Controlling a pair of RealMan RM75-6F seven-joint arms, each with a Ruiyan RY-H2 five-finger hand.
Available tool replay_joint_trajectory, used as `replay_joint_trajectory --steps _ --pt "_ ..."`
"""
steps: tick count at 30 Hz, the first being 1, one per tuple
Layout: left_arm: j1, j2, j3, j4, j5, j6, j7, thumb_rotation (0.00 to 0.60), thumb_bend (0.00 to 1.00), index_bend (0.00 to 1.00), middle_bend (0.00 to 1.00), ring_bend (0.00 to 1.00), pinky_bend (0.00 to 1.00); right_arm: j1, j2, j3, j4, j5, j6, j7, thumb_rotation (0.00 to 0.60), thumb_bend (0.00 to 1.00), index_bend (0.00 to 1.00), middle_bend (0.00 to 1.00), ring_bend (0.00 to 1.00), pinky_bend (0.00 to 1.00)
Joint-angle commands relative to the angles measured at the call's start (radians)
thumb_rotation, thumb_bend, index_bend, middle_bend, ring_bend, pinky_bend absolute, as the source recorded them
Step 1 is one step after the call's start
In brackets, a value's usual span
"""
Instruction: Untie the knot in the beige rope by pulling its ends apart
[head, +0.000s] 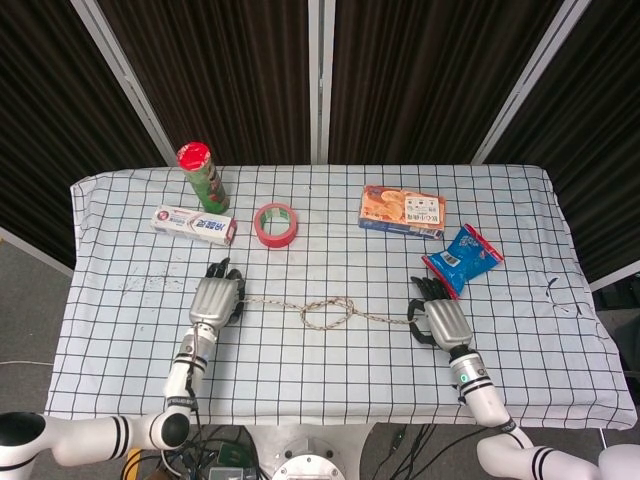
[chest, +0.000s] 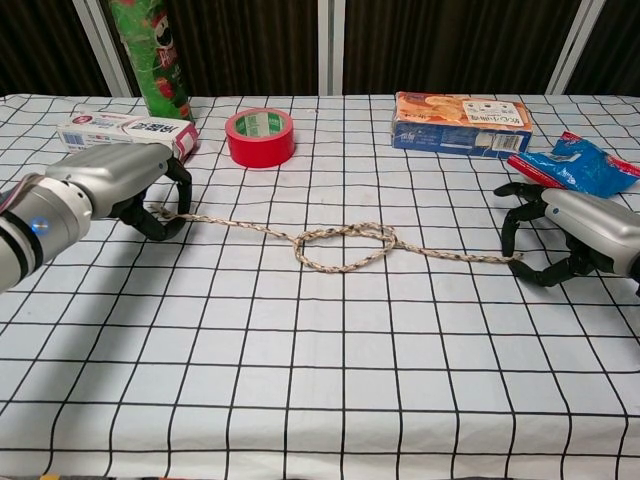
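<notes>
The beige braided rope (chest: 340, 246) lies across the checked desk (chest: 330, 380), its loose knot midway between my hands. My left hand (chest: 118, 187) curls around one end. My right hand (chest: 560, 238) is closing, fingers arched at the other tip. If I pull before it closes, the tip slips free and the knot stays tied.

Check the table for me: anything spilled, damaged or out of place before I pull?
Nothing stands out. The beige rope lies flat, loosely knotted, between the left hand and right hand; the blue snack bag sits just behind the right hand.
</notes>
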Motion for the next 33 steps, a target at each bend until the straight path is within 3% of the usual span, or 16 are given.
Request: replay_joint_trajectory --steps 1,12,33 --pt "0.001 0.001 0.001 -0.001 0.002 0.001 -0.002 0.6 0.47 0.61 0.26 0.03 0.11 -0.001 -0.002 0.001 0.001 -0.002 0.005 0.003 0.6 0.32 0.58 0.08 0.0 0.0" --pt "0.008 0.011 0.003 -0.017 0.012 0.011 -0.012 0.6 0.47 0.61 0.26 0.03 0.11 -0.009 -0.007 0.007 0.006 -0.016 0.045 0.019 0.6 0.35 0.65 0.1 0.0 0.0" --pt "0.047 0.079 0.01 -0.039 0.035 0.022 -0.073 0.6 0.47 0.61 0.26 0.03 0.11 -0.074 0.064 -0.014 -0.08 -0.055 0.163 -0.005 0.6 0.36 0.66 0.12 0.0 0.0"
